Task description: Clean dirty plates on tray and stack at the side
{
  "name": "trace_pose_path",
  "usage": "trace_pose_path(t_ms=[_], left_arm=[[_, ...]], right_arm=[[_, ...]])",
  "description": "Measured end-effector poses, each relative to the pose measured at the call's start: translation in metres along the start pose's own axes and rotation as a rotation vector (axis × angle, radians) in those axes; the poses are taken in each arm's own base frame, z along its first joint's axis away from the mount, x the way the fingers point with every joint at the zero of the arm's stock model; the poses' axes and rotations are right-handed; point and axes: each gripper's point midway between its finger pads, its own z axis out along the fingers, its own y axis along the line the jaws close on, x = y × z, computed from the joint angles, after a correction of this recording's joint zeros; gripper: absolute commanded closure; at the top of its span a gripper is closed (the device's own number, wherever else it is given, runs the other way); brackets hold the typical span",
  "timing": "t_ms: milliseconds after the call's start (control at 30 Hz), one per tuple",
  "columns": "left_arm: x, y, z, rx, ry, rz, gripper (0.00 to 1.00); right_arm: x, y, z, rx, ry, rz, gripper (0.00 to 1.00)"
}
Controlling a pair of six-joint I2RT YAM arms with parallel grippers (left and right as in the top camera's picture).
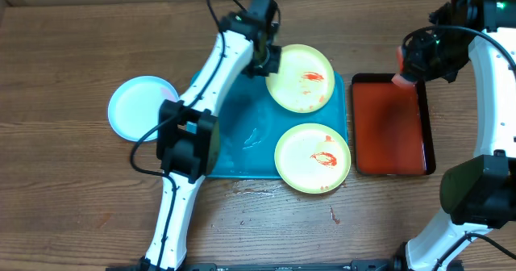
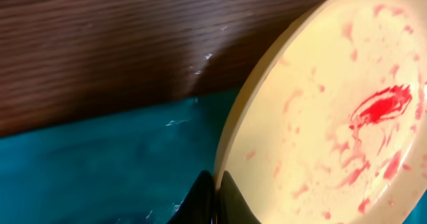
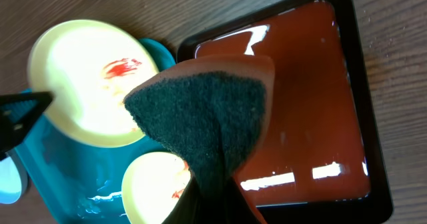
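Observation:
My left gripper [image 1: 266, 60] is shut on the left rim of the far yellow-green plate [image 1: 301, 77], which carries red sauce smears and lies over the far right of the teal tray [image 1: 234, 142]; the left wrist view shows the rim [image 2: 230, 164] pinched between the fingers [image 2: 215, 197]. A second yellow-green plate [image 1: 312, 158] with sauce sits at the tray's near right. The light blue-white plate [image 1: 141, 108] lies on the table left of the tray. My right gripper [image 1: 407, 69] is shut on a sponge [image 3: 200, 114], dark scrub side up, above the red tray.
A narrow red tray [image 1: 390, 126] with a dark rim and wet, shiny bottom sits right of the teal tray; it also shows in the right wrist view [image 3: 313, 84]. Water smears lie on the teal tray and on the wood near its front edge.

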Motion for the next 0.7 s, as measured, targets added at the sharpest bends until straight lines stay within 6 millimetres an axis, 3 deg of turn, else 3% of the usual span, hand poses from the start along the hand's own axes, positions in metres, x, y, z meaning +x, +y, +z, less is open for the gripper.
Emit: trace_pose_path(t_ms=[167, 300, 500, 600, 700], left_arm=[[0.013, 0.044, -0.032, -0.044, 0.09, -0.087, 0.96], [0.03, 0.081, -0.04, -0.076, 0.167, -0.143, 0.96], [0.051, 0.111, -0.031, -0.098, 0.249, -0.19, 0.96], [0.066, 0.114, -0.022, -0.104, 0.305, -0.196, 0.95], [0.079, 0.117, -0.011, -0.107, 0.345, -0.2, 0.96]], right_arm=[[-0.004, 0.027, 0.005, -0.024, -0.038, -0.072, 0.96], [-0.002, 0.076, 0.011, -0.091, -0.081, -0.178, 0.96], [0.022, 0.172, 0.023, -0.221, -0.135, -0.33, 0.96], [0.045, 0.209, 0.045, -0.255, -0.098, -0.384, 0.96], [0.07, 0.231, 0.077, -0.252, -0.028, -0.414, 0.96]])
